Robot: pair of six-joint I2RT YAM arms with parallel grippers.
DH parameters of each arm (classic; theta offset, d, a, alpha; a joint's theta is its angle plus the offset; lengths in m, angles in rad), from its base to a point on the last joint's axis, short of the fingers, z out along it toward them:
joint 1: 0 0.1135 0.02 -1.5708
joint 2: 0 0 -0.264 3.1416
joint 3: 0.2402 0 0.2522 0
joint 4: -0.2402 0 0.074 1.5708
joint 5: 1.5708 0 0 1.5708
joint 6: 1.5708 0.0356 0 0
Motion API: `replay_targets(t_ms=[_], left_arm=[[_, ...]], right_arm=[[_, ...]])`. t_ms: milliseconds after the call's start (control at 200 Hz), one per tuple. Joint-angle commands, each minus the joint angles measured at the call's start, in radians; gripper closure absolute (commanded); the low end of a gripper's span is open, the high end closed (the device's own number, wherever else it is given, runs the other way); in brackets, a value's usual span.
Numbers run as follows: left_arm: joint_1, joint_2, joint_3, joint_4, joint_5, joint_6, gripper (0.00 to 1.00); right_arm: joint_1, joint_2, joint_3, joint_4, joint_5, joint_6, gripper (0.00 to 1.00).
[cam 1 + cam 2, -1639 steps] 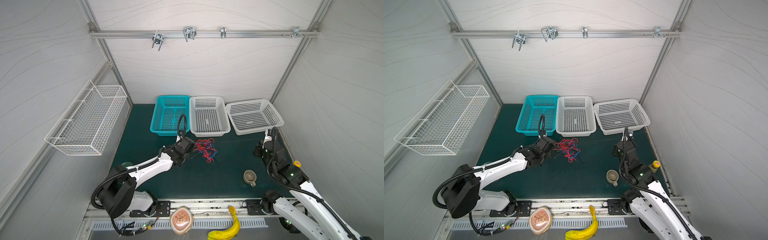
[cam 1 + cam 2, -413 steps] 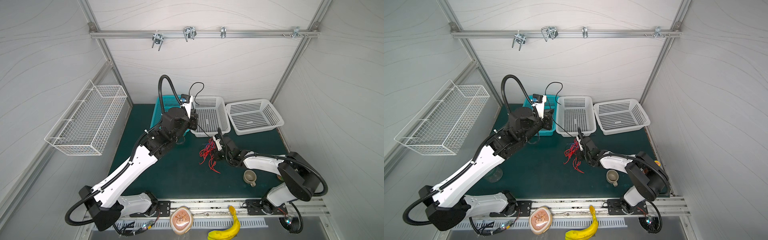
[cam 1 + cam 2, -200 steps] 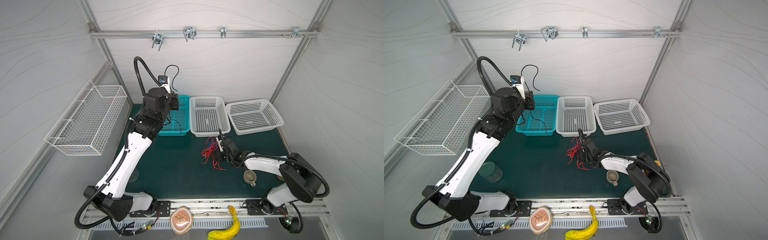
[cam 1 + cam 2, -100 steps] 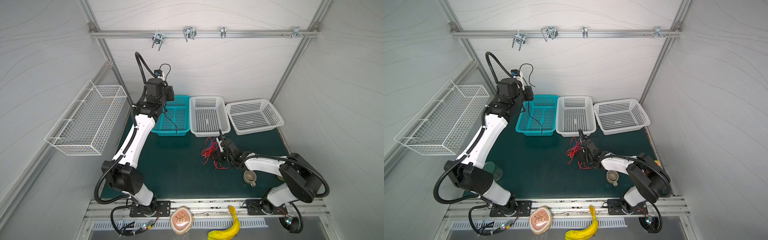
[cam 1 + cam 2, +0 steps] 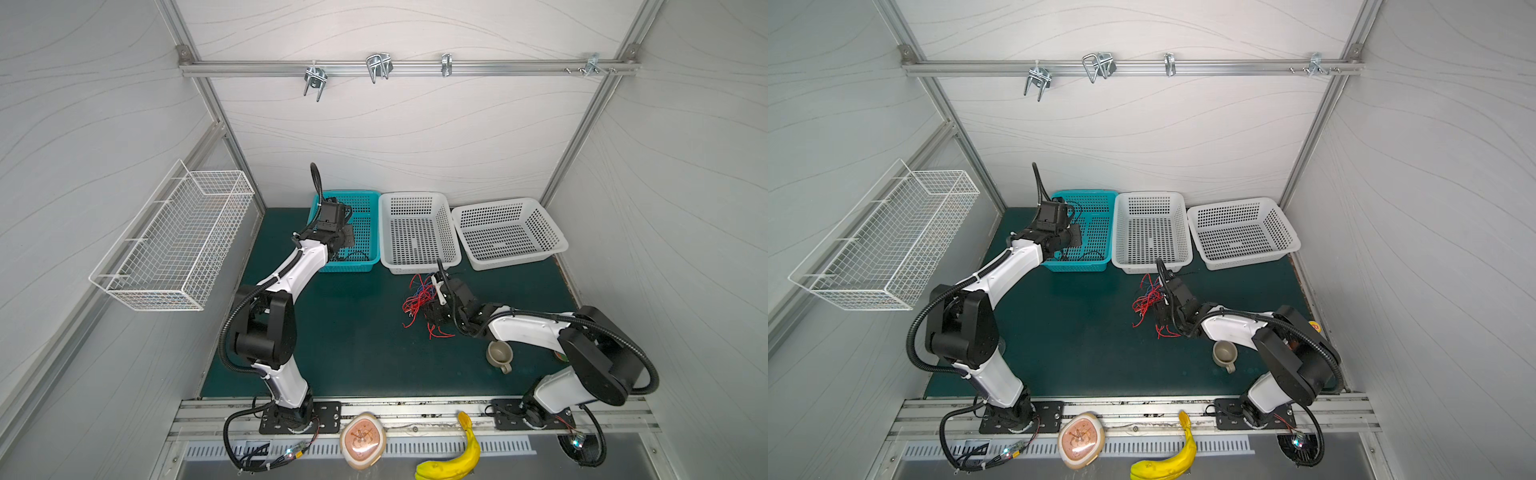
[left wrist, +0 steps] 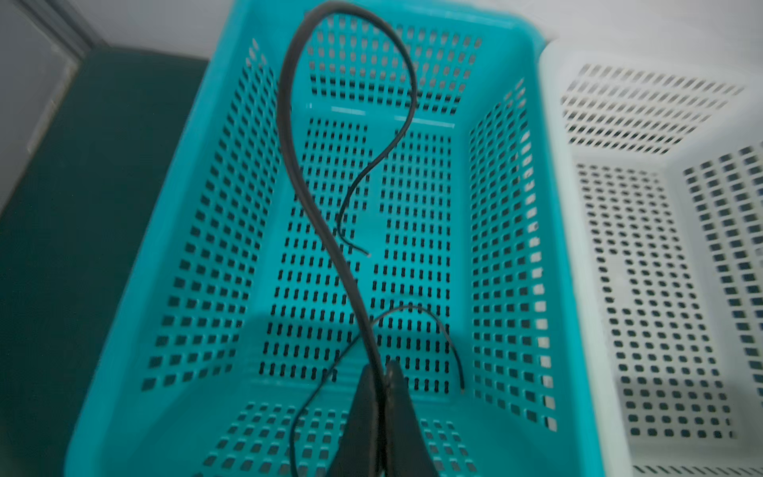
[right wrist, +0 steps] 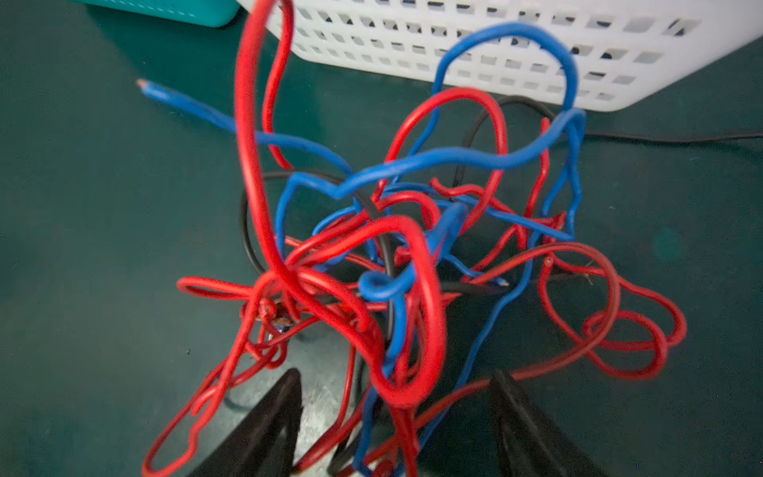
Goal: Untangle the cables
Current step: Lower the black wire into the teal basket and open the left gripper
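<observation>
Left fingers point(image 6: 368, 413) hang over the teal basket point(image 6: 161, 247), one of three beside two white baskets point(image 5: 417, 264), clenched on one black cable point(image 6: 287, 144) looping down into it. Right fingers point(image 7: 268, 429), nearer the single tangle of cables point(image 7: 371, 256) on the worktop point(image 7: 103, 247), stand released astride it. It sprawls ahead of them, strands uncountable.

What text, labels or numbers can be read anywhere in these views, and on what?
No text is legible in any view.
Round peach object on the front rail: dark marks on its face, too small to read.
Teal basket, white basket, cables: no print shows.
</observation>
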Motion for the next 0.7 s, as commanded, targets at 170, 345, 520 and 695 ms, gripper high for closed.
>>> replay_targets(t_ms=[170,345,520,695], left_arm=[[-0.004,0.071,0.000,-0.044,0.022,-0.085,1.00],[-0.022,0.090,0.017,-0.103,0.015,-0.078,0.71],[-0.063,0.063,0.018,-0.119,-0.013,-0.057,0.22],[-0.103,-0.001,0.022,-0.127,-0.021,-0.033,0.00]], right_arm=[[0.009,0.029,0.033,0.014,-0.015,0.010,0.28],[0.009,0.018,0.026,0.039,-0.009,0.015,0.27],[0.010,0.004,0.040,0.021,-0.008,0.006,0.27],[0.010,-0.020,0.029,0.032,-0.001,0.008,0.26]])
